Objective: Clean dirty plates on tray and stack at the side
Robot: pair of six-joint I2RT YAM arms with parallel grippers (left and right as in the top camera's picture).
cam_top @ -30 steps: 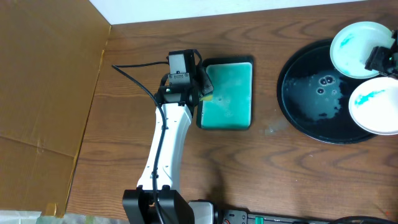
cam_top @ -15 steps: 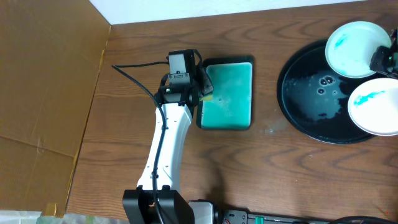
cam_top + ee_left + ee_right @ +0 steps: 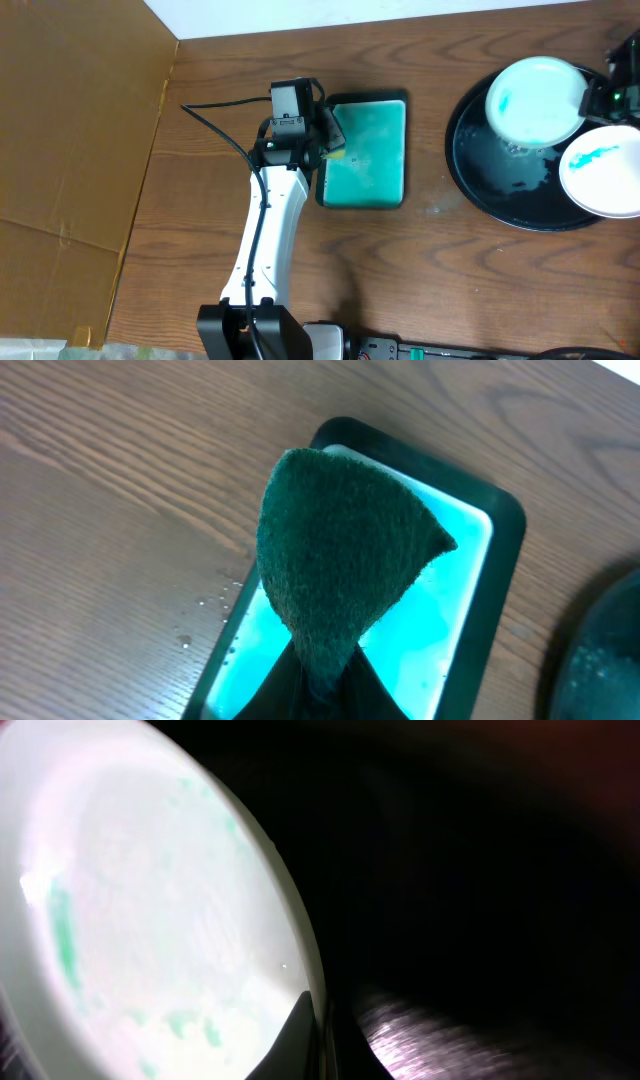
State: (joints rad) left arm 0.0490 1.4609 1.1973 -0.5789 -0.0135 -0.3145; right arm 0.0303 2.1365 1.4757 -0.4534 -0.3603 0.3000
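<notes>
My right gripper (image 3: 598, 97) is shut on the right rim of a white plate (image 3: 533, 100) with a blue-green smear, holding it above the black tray (image 3: 490, 170). In the right wrist view the plate (image 3: 150, 910) fills the left, its rim pinched between my fingers (image 3: 322, 1040). A second smeared white plate (image 3: 605, 170) lies on the tray's right side. My left gripper (image 3: 330, 150) is shut on a dark green scouring pad (image 3: 340, 560), held over the teal dish (image 3: 450, 630).
The rectangular teal dish (image 3: 366, 150) with a black edge sits at the table's middle. Water drops lie on the tray floor and on the wood left of the dish. A brown cardboard panel (image 3: 70, 130) stands at the left. Cables run along the front edge.
My right gripper has shut on the upper plate's rim and carried it left and further over the tray. The left arm has not moved.
</notes>
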